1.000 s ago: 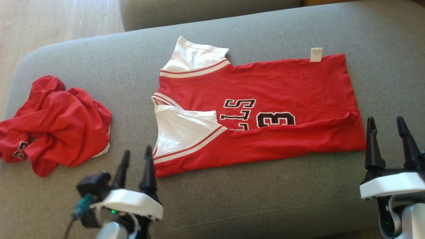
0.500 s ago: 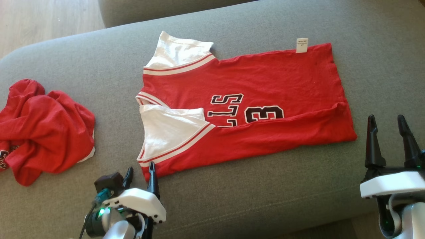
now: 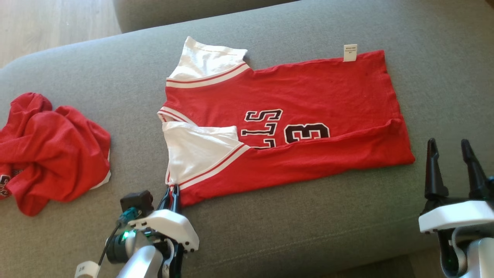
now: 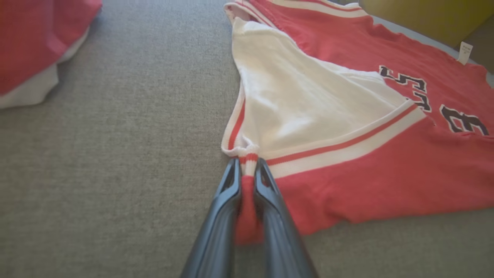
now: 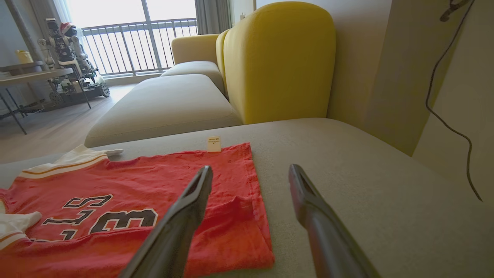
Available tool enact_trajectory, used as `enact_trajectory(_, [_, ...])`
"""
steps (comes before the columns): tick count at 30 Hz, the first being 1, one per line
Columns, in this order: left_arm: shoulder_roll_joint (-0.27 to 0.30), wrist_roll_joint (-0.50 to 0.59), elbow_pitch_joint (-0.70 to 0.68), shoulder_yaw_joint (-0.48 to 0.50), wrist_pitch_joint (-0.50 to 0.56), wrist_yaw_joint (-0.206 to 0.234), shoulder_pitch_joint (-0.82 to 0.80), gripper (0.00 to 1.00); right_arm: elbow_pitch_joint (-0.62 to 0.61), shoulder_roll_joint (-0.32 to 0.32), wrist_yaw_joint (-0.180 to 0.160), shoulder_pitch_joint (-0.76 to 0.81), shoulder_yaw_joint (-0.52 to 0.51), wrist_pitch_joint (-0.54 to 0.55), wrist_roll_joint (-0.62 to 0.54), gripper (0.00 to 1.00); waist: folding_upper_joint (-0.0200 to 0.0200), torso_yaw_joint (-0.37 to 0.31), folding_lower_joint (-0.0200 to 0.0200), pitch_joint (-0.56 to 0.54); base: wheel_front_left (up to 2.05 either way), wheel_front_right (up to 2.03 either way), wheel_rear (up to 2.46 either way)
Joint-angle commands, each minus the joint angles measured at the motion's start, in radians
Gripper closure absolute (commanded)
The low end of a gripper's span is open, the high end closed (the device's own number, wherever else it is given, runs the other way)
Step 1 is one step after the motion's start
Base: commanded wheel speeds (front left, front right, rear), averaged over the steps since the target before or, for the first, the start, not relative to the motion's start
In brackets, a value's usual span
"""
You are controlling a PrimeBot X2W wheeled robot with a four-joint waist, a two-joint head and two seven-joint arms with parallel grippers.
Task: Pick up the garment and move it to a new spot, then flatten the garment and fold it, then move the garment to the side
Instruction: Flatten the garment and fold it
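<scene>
Now my left pincer (image 4: 247, 172) is clamped on the nearest shoulder corner of the red-and-white cloth basketball jersey (image 3: 308, 96) spread ahead of it on the grey sofa (image 3: 270, 231), my right pincer (image 3: 447, 143) stands apart and empty, and I fear so thin a pinch could slip when lifted.

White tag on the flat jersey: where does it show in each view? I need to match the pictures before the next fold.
Head view: white tag at upper right, sticking off the far edge of the jersey.
Left wrist view: tag at the far right, upper part, beyond the lettering.
Right wrist view: tag just left of centre, on the far hem.
Shared landmark: the black numeral 3.
</scene>
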Motion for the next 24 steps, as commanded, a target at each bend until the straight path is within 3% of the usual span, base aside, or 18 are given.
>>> enact_trajectory(1, [0.004,0.002,-0.024,0.029,-0.003,0.000,-0.030,1.00,-0.018,-0.004,0.000,-0.030,0.020,0.006,-0.001,0.00,0.0000,0.008,0.0000,-0.002,0.00,0.00,0.00])
enact_trajectory(6, [0.006,0.060,-0.142,0.090,-0.003,0.013,-0.022,1.00,0.040,-0.004,0.000,-0.042,-0.005,0.019,0.045,0.00,0.0000,0.032,0.0000,-0.006,0.00,0.00,0.00])
enact_trajectory(9, [0.007,0.110,-0.225,0.126,-0.003,0.008,0.008,1.00,0.144,-0.004,0.000,-0.071,-0.040,0.030,0.136,0.00,0.0000,0.054,0.0000,-0.009,0.00,0.00,0.00])
enact_trajectory(16, [0.005,0.135,-0.266,0.122,-0.003,-0.011,0.039,1.00,0.385,-0.004,0.000,-0.156,-0.107,0.038,0.295,0.00,0.0000,0.085,0.0000,-0.011,0.00,0.00,0.00])
enact_trajectory(24, [0.004,0.122,-0.288,0.099,-0.004,-0.005,0.050,1.00,0.573,-0.004,0.000,-0.256,-0.084,0.046,0.431,0.00,0.0000,0.096,0.0000,-0.002,0.00,0.00,0.00])
